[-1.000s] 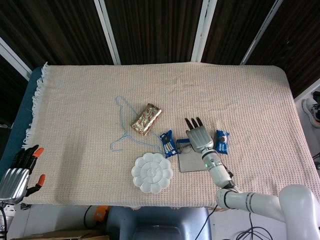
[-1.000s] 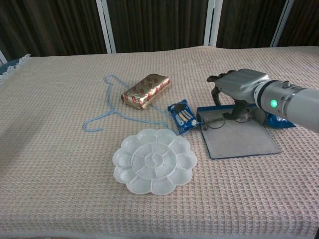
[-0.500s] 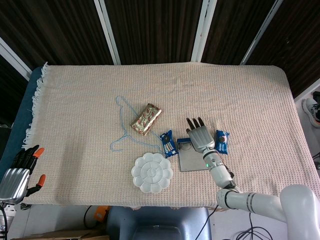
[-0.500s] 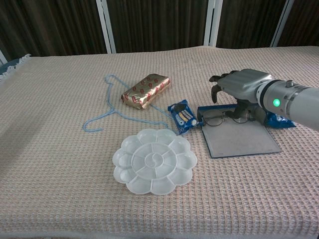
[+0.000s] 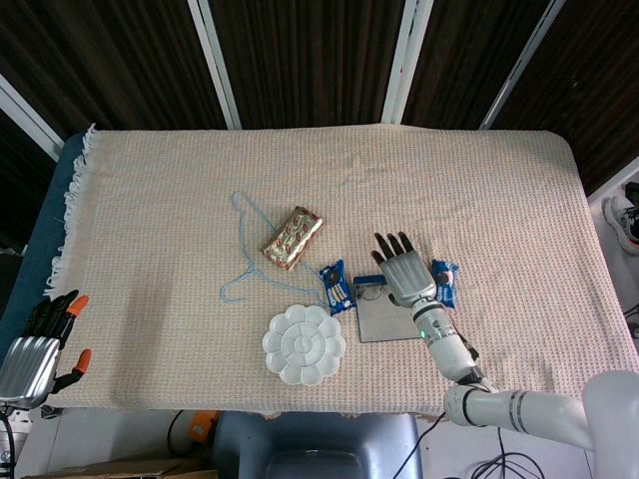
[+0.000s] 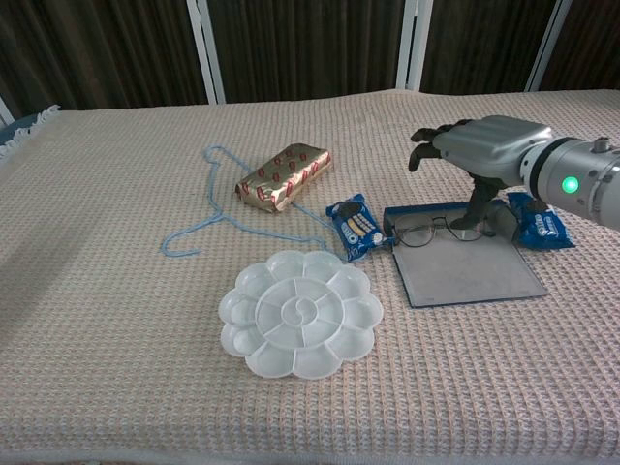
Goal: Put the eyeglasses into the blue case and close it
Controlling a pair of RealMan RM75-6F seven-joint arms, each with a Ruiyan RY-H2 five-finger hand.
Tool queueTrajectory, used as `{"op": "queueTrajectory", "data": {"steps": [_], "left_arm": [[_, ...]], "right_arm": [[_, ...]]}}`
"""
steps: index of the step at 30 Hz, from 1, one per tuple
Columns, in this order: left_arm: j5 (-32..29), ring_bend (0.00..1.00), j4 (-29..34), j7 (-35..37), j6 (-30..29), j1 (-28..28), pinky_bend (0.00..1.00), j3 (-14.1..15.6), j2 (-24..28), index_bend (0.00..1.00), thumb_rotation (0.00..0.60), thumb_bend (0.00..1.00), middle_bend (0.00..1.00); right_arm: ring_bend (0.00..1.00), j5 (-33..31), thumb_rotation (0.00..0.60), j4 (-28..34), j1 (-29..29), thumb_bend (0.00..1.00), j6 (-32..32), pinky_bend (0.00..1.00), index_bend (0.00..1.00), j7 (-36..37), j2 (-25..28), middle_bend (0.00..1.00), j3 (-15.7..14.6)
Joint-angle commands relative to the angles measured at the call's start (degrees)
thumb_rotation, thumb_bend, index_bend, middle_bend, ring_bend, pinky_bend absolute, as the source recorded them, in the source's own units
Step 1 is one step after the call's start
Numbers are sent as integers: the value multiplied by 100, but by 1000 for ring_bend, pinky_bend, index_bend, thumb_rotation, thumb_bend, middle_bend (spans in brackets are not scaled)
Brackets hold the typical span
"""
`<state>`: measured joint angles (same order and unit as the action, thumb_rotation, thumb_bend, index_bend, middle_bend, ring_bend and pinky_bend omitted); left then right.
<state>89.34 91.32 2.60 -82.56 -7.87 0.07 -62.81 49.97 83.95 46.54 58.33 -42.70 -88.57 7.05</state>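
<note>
Two hands in view. Right hand released, fingers spread, raised over the far edge of the open blue case, gripping nothing. Eyeglasses lying inside that case along its far rim, at 12 o'clock of the grey lid. Blue snack packs touching the case at 9 o'clock and 3 o'clock. Bare cloth at 6 o'clock toward the near surface edge. Left hand off the near-left corner, open, grasping nothing.

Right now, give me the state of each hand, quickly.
Left hand: off the table's left edge, fingers apart, holding nothing; open.
Right hand: raised over the eyeglasses in the blue case, fingers spread, holding nothing; open.
</note>
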Motion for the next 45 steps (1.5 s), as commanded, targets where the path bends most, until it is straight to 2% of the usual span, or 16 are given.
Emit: {"op": "queueTrajectory", "data": {"steps": [1, 7, 12, 16, 22, 28, 45], "left_arm": [[1, 0, 0, 0, 2, -1, 31, 0, 0, 0, 600, 416, 0], [13, 0, 15, -35, 32, -14, 31, 9, -5, 0, 600, 416, 0], [28, 0, 15, -14, 49, -25, 32, 17, 0, 0, 600, 418, 0], [26, 0, 1, 6, 50, -29, 32, 12, 5, 0, 600, 421, 0], [36, 0, -11, 46, 34, -26, 31, 11, 16, 0, 600, 421, 0], [53, 0, -12, 81, 23, -21, 32, 20, 27, 0, 600, 423, 0], [79, 0, -27, 142, -24, 0, 31, 27, 47, 0, 600, 421, 0]], "right_arm": [[0, 622, 600, 675, -334, 327, 274, 0, 355, 469, 508, 0, -229], [0, 1632, 600, 1119, -863, 327, 598, 0, 459, 1238, 919, 0, -722], [0, 2304, 600, 772, -1173, 327, 757, 0, 525, 1551, 792, 0, -1085], [0, 2482, 600, 448, -1323, 327, 747, 0, 539, 1646, 575, 0, -1188], [0, 2620, 600, 159, -1433, 327, 670, 0, 543, 1777, 309, 3, -1158], [0, 2710, 600, 4, -1500, 327, 659, 0, 545, 1607, 145, 5, -1096], [0, 2383, 600, -135, -1553, 402, 319, 0, 558, 1131, -44, 6, -835]]}}
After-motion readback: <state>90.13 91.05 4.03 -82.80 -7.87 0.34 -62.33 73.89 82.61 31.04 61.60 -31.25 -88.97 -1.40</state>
